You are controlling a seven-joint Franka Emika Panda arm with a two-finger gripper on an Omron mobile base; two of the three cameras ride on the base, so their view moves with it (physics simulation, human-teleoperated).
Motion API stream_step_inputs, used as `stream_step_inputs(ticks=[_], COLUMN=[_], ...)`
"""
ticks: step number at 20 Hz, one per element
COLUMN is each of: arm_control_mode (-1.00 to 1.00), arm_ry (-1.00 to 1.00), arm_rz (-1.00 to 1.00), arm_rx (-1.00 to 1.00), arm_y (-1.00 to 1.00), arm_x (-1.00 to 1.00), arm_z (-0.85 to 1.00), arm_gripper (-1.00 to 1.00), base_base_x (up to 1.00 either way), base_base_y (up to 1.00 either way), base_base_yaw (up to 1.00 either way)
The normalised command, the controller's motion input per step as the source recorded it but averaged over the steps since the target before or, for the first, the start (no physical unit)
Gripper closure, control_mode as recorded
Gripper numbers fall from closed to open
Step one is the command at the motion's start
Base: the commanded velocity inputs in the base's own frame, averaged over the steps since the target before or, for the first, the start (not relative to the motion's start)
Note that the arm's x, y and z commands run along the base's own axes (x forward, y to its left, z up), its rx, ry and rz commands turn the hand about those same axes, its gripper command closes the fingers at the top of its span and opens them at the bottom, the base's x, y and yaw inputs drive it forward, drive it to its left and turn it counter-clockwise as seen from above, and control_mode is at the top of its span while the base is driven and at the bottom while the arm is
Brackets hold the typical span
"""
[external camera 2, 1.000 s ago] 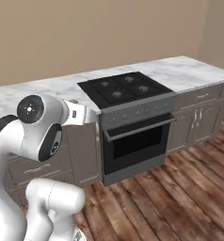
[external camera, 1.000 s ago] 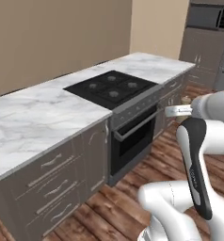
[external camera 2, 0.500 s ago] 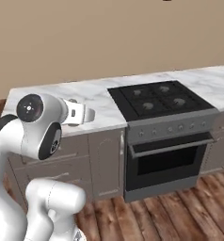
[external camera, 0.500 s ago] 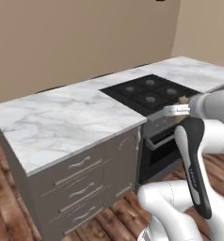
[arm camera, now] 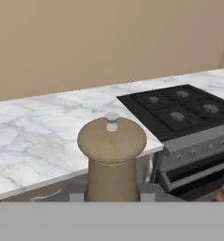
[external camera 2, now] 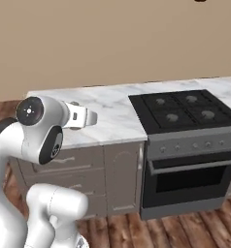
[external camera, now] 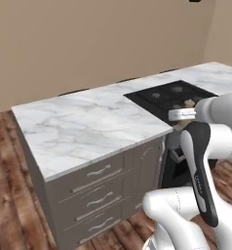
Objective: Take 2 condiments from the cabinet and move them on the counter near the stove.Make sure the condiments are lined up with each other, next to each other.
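White arm folded at the elbow, forearm level, hand reaching toward the stove (external camera 2: 185,114) from in front of the marble bench (external camera: 84,129). Jaws nearly closed, clamped on the lower body of the tan shaker (arm camera: 112,157). Shaker upright, long axis vertical, knobbed domed cap pointing up; held off the bench, before its front edge, just left of the stove

Bare counter (external camera: 88,122) left of the stove (external camera 2: 185,109), open approach above
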Motion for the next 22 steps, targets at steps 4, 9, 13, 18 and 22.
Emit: stream_step_inputs(ticks=[4, 9, 13, 18, 22], arm_control_mode=[1.00, 1.00, 1.00, 1.00, 1.00], arm_ry=[0.00, 0.00, 0.00, 0.00, 0.00], arm_rz=[0.00, 0.00, 0.00, 0.00, 0.00], arm_rx=[0.00, 0.00, 0.00, 0.00, 0.00], arm_y=[0.00, 0.00, 0.00, 0.00, 0.00], arm_x=[0.00, 0.00, 0.00, 0.00, 0.00], arm_z=[0.00, 0.00, 0.00, 0.00, 0.00], arm_gripper=[1.00, 1.00, 1.00, 1.00, 1.00], base_base_x=[0.41, 0.38, 0.15, 0.05, 0.28], base_base_y=[0.00, -0.10, -0.49, -0.47, -0.19], base_base_yaw=[0.32, 0.31, 0.19, 0.12, 0.19])
